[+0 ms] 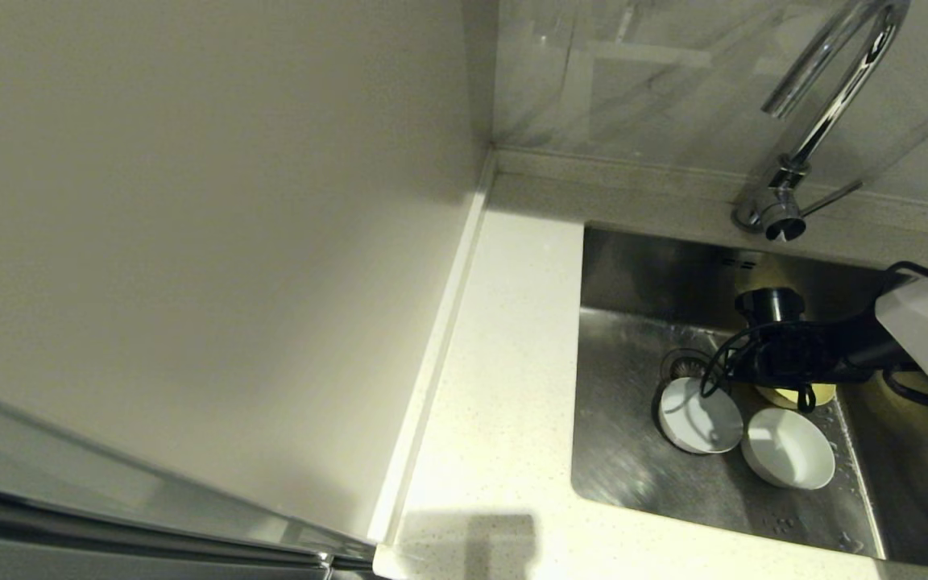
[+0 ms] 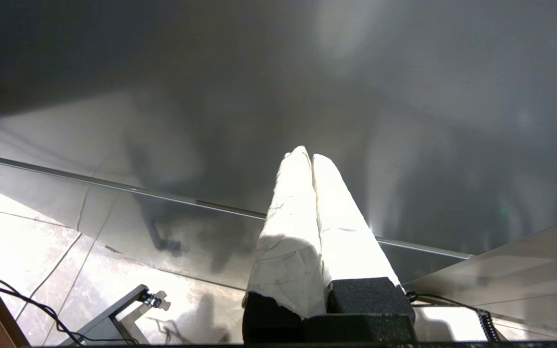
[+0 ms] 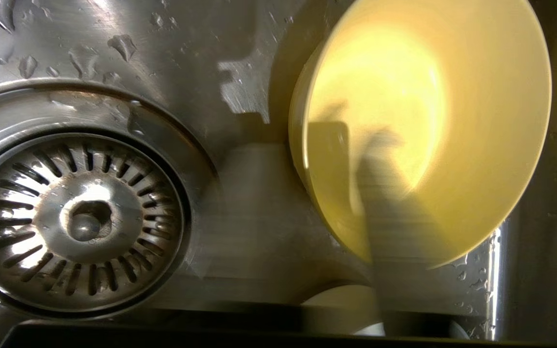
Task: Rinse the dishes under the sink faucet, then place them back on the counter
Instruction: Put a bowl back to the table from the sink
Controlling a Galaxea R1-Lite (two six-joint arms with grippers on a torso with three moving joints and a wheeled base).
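The pale yellow bowl (image 3: 428,130) stands tilted on the sink (image 1: 633,459) floor near the right wall, next to the drain strainer (image 3: 82,222). My right gripper (image 3: 317,145) is low in the basin, open, astride the yellow bowl's rim. One blurred finger is outside the bowl and the other inside. In the head view my right arm (image 1: 802,354) covers most of the yellow bowl (image 1: 822,394). Two white bowls (image 1: 702,415) (image 1: 789,447) lie side by side on the basin floor in front of it. My left gripper (image 2: 310,153) is shut and empty, parked out of the head view.
The chrome faucet (image 1: 822,105) arches over the sink's back edge, its side lever (image 1: 830,197) pointing right. The speckled counter (image 1: 504,362) runs along the sink's left side beside a beige wall panel (image 1: 190,242). Water drops dot the basin.
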